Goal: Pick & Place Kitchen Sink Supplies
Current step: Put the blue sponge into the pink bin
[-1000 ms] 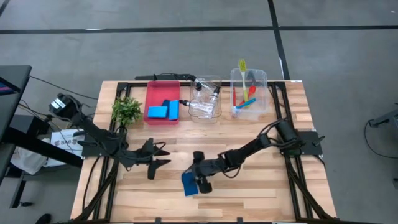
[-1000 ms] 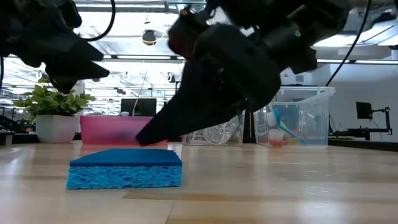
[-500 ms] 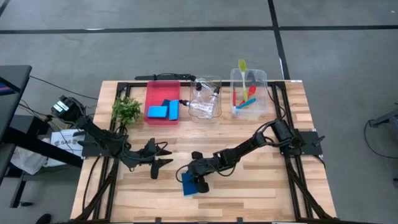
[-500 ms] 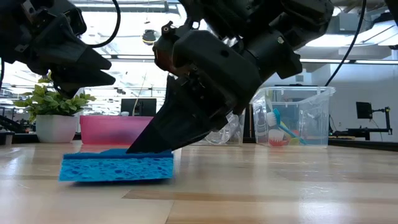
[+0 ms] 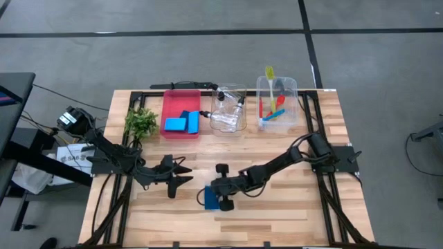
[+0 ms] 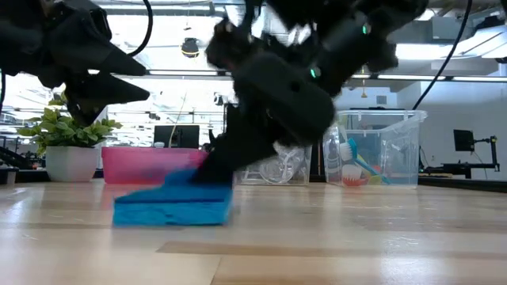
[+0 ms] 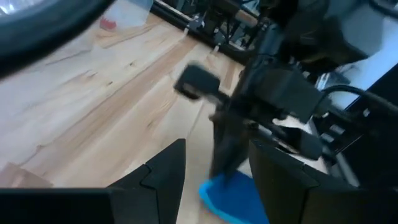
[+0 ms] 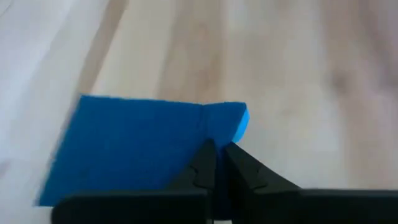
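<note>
My right gripper (image 5: 216, 198) has just snapped its fingers together on the near edge of the blue sponge (image 5: 210, 198), where a second ago they stood wide above it; the wrist view shows the foam pinched up into a little ridge between the tips, and the sponge has slid a touch across the desk (image 5: 277, 207) toward the arm. It sits on the front middle of the boards, one end lifted in the low view, so I judge the grip is made and the lift can begin, though a pinch this close to the edge could let it swing or slip. My left gripper (image 5: 178, 174) waits just beside it to the left, fingers apart and holding nothing, as it was before. Along the back edge, the red tray (image 5: 166, 114) already holds two more blue sponges (image 5: 184, 122), which I take as the place for this one. The clear bin (image 5: 241, 90) next to it holds small bottles (image 5: 223, 104). The tall clear tub (image 5: 293, 90) holds the brushes (image 5: 271, 104), one yellow-green head sticking up.
</note>
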Controlling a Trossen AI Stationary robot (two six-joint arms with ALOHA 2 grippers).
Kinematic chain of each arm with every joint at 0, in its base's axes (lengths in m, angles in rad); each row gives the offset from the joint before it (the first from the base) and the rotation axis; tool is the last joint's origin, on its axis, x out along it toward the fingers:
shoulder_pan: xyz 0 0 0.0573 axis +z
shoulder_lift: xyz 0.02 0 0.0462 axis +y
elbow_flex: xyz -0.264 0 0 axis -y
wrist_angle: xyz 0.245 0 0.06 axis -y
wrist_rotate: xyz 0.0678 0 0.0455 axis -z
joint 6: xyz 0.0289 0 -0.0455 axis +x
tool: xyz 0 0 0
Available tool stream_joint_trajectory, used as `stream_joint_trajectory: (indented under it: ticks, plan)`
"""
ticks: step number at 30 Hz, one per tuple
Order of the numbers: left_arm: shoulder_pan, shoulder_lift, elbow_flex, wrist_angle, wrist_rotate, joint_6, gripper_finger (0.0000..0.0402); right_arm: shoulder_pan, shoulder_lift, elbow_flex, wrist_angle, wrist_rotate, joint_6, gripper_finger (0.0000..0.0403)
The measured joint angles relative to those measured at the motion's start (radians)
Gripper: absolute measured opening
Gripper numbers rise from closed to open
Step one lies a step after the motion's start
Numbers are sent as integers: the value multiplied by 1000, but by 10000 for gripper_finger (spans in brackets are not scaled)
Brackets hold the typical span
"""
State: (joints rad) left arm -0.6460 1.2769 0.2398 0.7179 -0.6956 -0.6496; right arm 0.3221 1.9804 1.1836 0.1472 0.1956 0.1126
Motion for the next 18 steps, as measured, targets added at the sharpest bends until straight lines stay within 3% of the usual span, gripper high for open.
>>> stream_joint_trajectory:
  ticks: [11, 18]
  plan:
    - [37, 2, 0, 63, -43, -67, 177, 50, -230, 5, -5, 392, -123, 5]
    - [45, 2, 0, 123, -44, -58, 176, 6, -244, 5, 11, 438, -139, 3]
